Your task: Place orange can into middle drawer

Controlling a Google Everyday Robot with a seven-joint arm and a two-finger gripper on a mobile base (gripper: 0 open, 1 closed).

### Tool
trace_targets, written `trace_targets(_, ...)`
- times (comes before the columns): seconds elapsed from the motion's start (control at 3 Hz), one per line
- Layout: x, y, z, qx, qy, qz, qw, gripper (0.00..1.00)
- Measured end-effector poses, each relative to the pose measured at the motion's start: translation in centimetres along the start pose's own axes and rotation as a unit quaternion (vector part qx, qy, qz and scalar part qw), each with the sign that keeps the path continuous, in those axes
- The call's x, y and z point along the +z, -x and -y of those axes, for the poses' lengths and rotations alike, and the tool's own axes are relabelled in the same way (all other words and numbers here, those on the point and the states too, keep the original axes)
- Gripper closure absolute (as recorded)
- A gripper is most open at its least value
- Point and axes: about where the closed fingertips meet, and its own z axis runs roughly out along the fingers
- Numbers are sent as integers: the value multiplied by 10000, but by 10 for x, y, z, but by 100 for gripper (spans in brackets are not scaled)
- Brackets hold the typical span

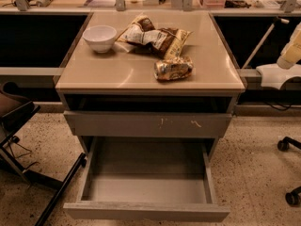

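The orange can [173, 68] lies on its side on the beige cabinet top [117, 74], right of centre near the front edge. The middle drawer [148, 192] is pulled wide open below, and its grey floor is bare. Above it is a shut grey drawer front with small white scratch marks [141, 124]. My gripper [282, 72] shows only as a white and pale yellow shape at the right edge, level with the cabinet top and well to the right of the can. It holds nothing that I can see.
A white bowl [99, 36] stands at the back left of the top. Crinkled brown-and-white snack bags [153, 36] lie just behind the can. A dark chair [19, 126] stands at the left. Chair castors [284, 145] are on the speckled floor at the right.
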Motion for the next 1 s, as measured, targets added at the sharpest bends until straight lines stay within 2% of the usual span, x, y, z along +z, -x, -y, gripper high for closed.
trace_targets(0.33,10,2,3,193,70,120,9997,0)
trace_targets(0.67,59,47,-16,304,512,456,9972,0)
trace_targets(1.0,120,121,-32,488,844,750,9924,0)
